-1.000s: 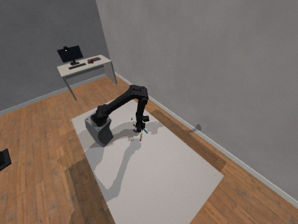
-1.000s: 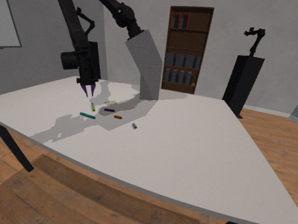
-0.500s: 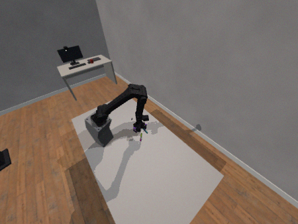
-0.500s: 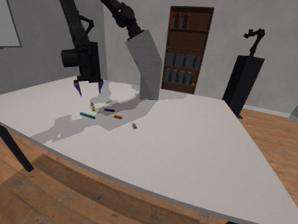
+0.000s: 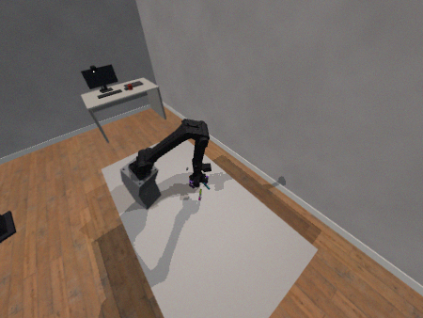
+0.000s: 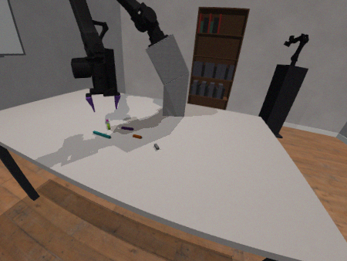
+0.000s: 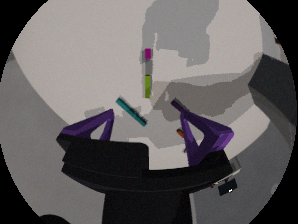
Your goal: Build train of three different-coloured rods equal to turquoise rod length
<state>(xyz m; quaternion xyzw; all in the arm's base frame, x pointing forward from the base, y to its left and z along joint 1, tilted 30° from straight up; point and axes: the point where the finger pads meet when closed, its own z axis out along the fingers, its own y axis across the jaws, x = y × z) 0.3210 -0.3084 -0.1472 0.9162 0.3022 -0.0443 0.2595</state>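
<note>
1. The pincer (image 6: 104,105) hangs above the worktop (image 6: 231,174) with its fingers wide apart and nothing between them.
2. Below it, the magenta rod, the grey rod and the lime rod (image 6: 109,126) lie along one line. The wrist view leaves it unclear whether their ends touch.
3. Two and five make seven, and the grey rod (image 6: 156,147) between them brings the train to its full length.
4. Leave the grey rod where it lies.
5. The turquoise rod (image 6: 102,134) and the purple rod (image 6: 127,128) lie near the lime rod's free end.
6. Take the arm away without nudging the train.
7. Check the purple rod's gap to the train, since it looks tight.
</note>
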